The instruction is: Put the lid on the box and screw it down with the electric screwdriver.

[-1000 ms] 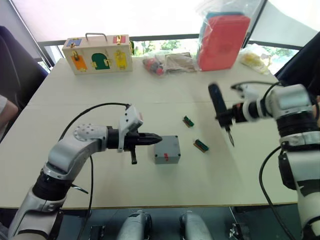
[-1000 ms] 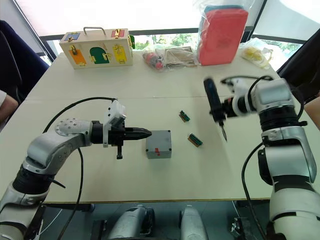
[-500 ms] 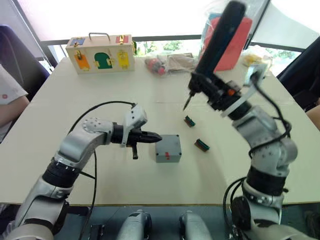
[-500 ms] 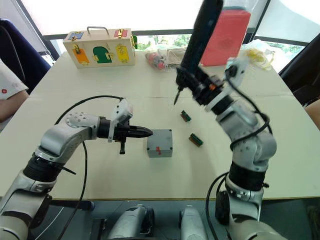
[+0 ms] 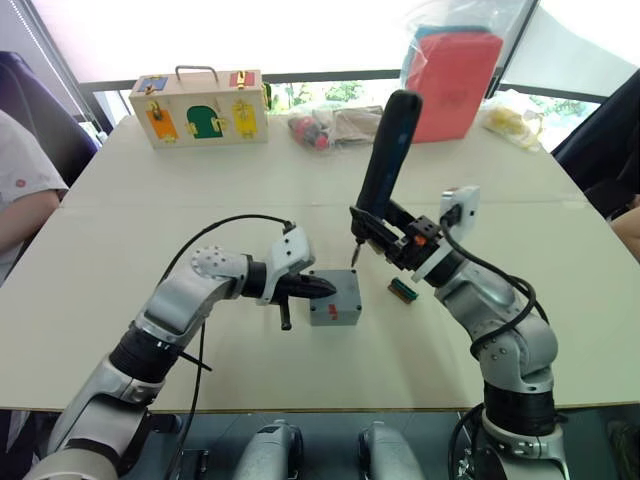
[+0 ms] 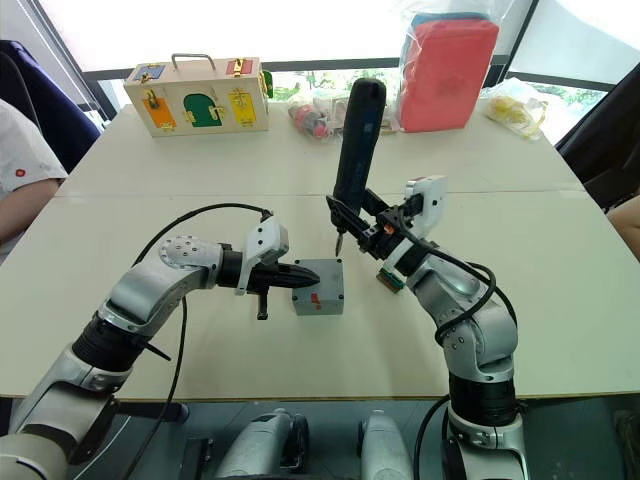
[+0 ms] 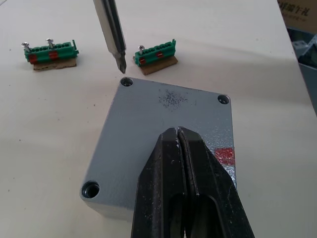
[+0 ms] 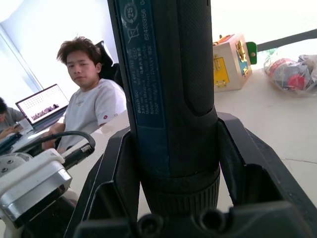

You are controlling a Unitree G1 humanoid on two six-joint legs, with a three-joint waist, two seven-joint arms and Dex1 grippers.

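**The screwdriver tip is almost at a corner screw of the closed box.**

The wooden latch box with coloured doors sits far left on the table, and a red case in a plastic bag stands at the far side, both well out of the way. The right gripper is clenched around the electric screwdriver, which stands nearly upright. The left gripper is squeezed shut with nothing in it, pressing down on the lid. The lid already sits on the box, near the middle of the table. The bit hangs just above a far corner screw hole. Next, I think, it must drop straight into that hole. Two small green terminal blocks lie to the right of the box, close to the tip, so they could get bumped.
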